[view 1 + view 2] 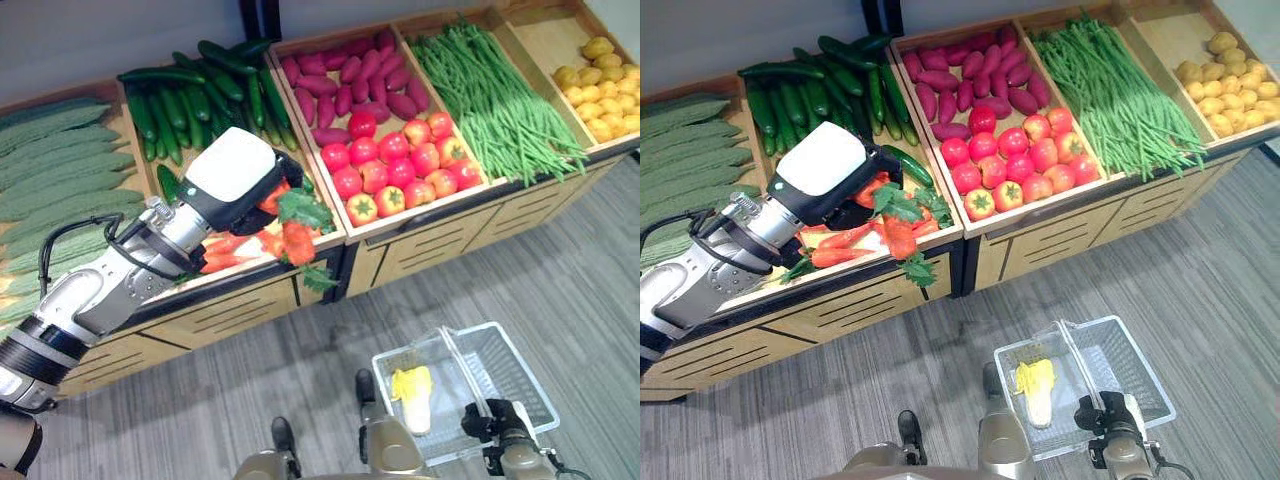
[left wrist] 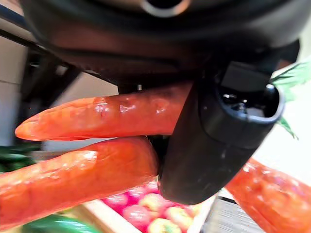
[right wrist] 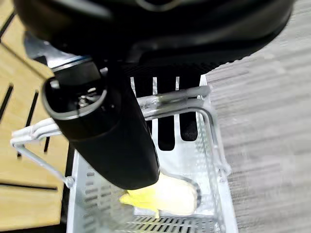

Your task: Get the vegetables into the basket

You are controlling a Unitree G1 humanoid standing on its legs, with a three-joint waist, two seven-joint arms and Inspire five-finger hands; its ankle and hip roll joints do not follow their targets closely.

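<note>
— Over the carrot bin: status?
— Left hand [image 1: 235, 180] is clamped on a carrot [image 2: 107, 116], with others touching it. Right hand [image 3: 107, 141] is curled round the handle [image 3: 170, 104] of the basket [image 1: 520, 375], which sits low over the floor and holds one yellow vegetable [image 1: 412, 390].
— Risk?
— Neighbouring carrots may lift with the one held and drop short of the basket; the leafy tops [image 1: 305, 210] look tangled.

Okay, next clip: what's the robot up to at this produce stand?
The left hand is at the carrot bin, closed on a carrot among the leafy bunch. The right hand holds the handle of a wire basket low over the floor in front of the stand. The basket already has a yellowish leafy vegetable in it. The carrot is not yet over the basket.
</note>
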